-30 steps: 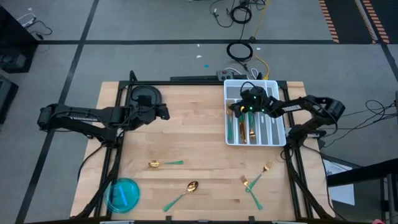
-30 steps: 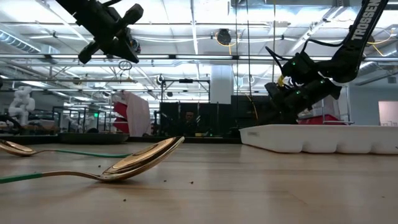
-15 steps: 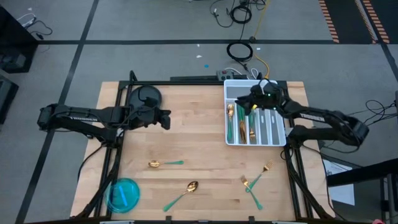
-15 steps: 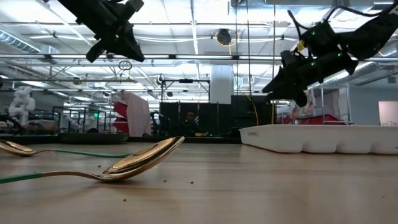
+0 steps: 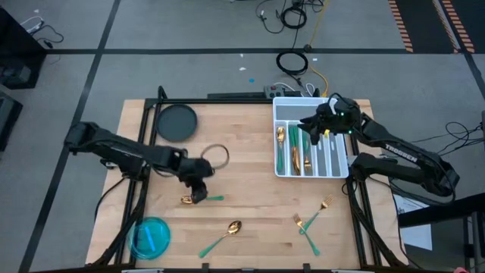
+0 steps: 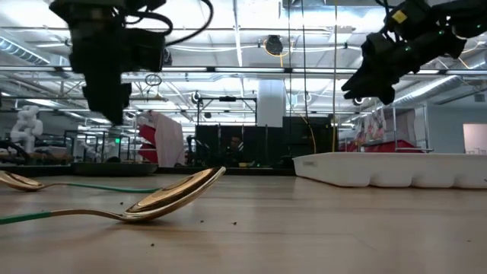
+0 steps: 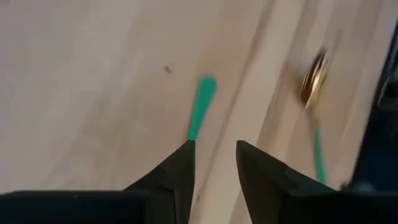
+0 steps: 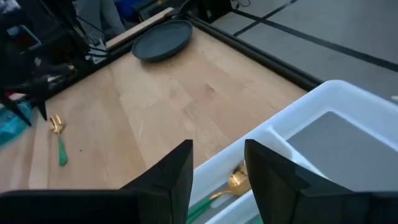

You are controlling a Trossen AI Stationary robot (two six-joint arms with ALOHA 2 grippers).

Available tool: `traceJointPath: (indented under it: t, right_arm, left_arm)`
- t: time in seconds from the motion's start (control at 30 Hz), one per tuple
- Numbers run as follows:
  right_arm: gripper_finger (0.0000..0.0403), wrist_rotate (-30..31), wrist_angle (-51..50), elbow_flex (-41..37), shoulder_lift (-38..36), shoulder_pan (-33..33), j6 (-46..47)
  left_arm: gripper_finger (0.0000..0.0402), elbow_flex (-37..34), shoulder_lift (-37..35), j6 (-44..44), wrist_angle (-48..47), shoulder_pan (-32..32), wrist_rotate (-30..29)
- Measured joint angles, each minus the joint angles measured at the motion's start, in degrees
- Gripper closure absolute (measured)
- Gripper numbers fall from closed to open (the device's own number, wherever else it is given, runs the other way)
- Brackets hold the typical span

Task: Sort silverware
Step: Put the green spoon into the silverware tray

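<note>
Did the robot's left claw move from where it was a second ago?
Yes. The left gripper has swung away from the dark round plate and down over the spoon at the table's mid-left.

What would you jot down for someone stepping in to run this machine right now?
Left gripper: open, empty, low over the spoon at mid-left of the table.
Right gripper: open, empty, raised above the white tray.
Done: a few pieces lie in the tray's left slots, among them a gold spoon.
Left: four pieces on the table. The spoon under the left gripper, a second spoon near the front edge, and two crossed pieces at front right, at least one a fork.
Also there: a dark plate, a blue dish.
</note>
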Motion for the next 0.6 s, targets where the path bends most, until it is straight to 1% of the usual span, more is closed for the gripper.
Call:
traceJointPath:
  t: [0.13,0.2,0.3,0.43,0.53,0.6]
  right_arm:
    - [0.0264,0.49,-0.97,1.39,-0.13,-0.02,-0.72]
    - [0.0264,0.5,-0.78,1.39,-0.11,-0.02,-0.13]
    - [0.0264,0.49,-0.95,1.39,-0.12,-0.02,0.59]
    - [0.0264,0.81,-0.95,1.39,-0.11,-0.02,0.59]
    - [0.0264,1.62,-0.92,1.39,-0.11,-0.02,0.59]
    - [0.0264,1.65,-0.92,1.39,-0.11,-0.02,0.59]
  left_arm:
    - [0.0274,0.27,5.96,5.39,-0.31,-3.77,-0.02]
    - [0.0273,0.27,8.02,6.7,-1.72,-4.99,-1.38]
    - [0.0273,0.27,10.16,6.94,-4.29,-6.73,-3.27]
    - [0.0273,0.29,11.43,6.67,-3.99,-9.41,-4.31]
    - [0.0273,0.31,12.42,5.23,-4.15,-11.48,-7.46]
    - [0.0273,0.17,13.44,4.58,-4.0,-12.69,-11.05]
